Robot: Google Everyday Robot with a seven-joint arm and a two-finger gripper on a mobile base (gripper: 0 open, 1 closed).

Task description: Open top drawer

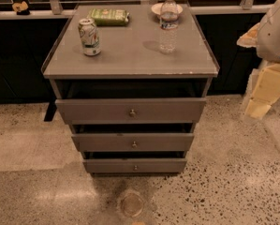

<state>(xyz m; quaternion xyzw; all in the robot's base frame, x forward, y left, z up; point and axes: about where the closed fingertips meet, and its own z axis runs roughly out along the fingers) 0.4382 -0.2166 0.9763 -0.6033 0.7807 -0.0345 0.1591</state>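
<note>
I see the cabinet square in front of me. The top drawer sits directly under the tabletop, the widest of three fronts, with a small brass knob at its middle. A dark gap shows between its front and the tabletop edge. I judge that it stands out a little rather than flush, though shadow from the overhang could account for some of that.

The middle drawer and bottom drawer step down below it, each narrower, each with its own knob. That makes the widest front with the highest knob my target.

The gripper hangs at the right edge of the view, well apart from the cabinet and higher than the tabletop. I cannot tell whether it is wide or narrow from here. It holds nothing that I can see. Parked off to the side, it leaves the drawer fronts unobstructed, which suits lining up an approach.

On the tabletop stand a can on the left and a bottle on the right. A green packet and a bowl lie at the back.

The can and bottle are upright and look tippy. A jerky pull could shake them, so I would draw the drawer out smoothly by the knob.
</note>
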